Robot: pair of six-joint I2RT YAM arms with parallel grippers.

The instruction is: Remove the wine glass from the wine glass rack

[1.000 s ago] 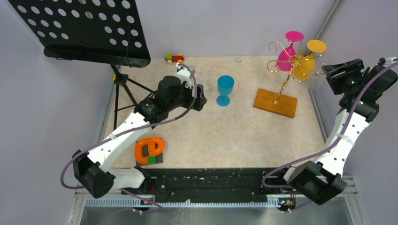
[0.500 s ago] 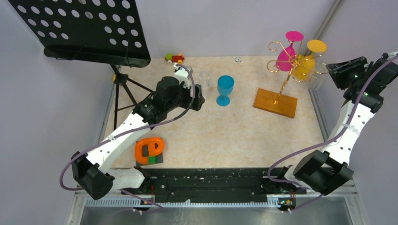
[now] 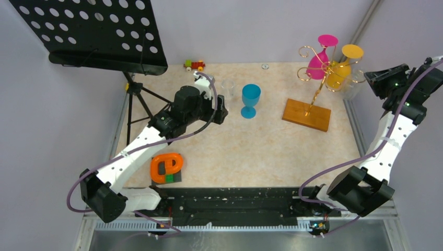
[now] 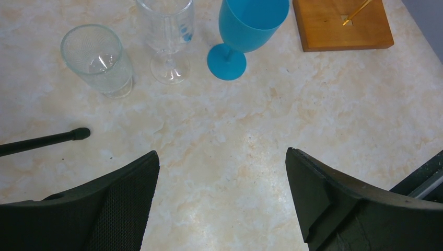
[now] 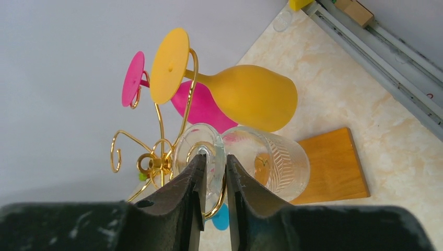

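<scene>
The wine glass rack (image 3: 316,93) is a gold pole with curled wire arms on an orange-brown wooden base (image 3: 307,115) at the back right. A pink glass (image 3: 318,61) and a yellow glass (image 3: 340,70) hang on it upside down. A clear wine glass (image 5: 274,162) hangs on the arm nearest my right gripper (image 5: 214,163), which is closing on the edge of its foot. A gold wire loop still curls round the glass's stem. My left gripper (image 4: 222,162) is open and empty above the table, left of the rack.
A blue wine glass (image 3: 251,99), a clear stemmed glass (image 4: 167,36) and a glass tumbler (image 4: 99,60) stand at the back centre. A black tripod music stand (image 3: 99,36) fills the back left. An orange toy (image 3: 166,167) lies front left. The side rail (image 5: 376,52) runs beside the rack.
My right arm has swung outward to the right and the gripper end shifted slightly right beside the rack. The left arm has barely moved.
</scene>
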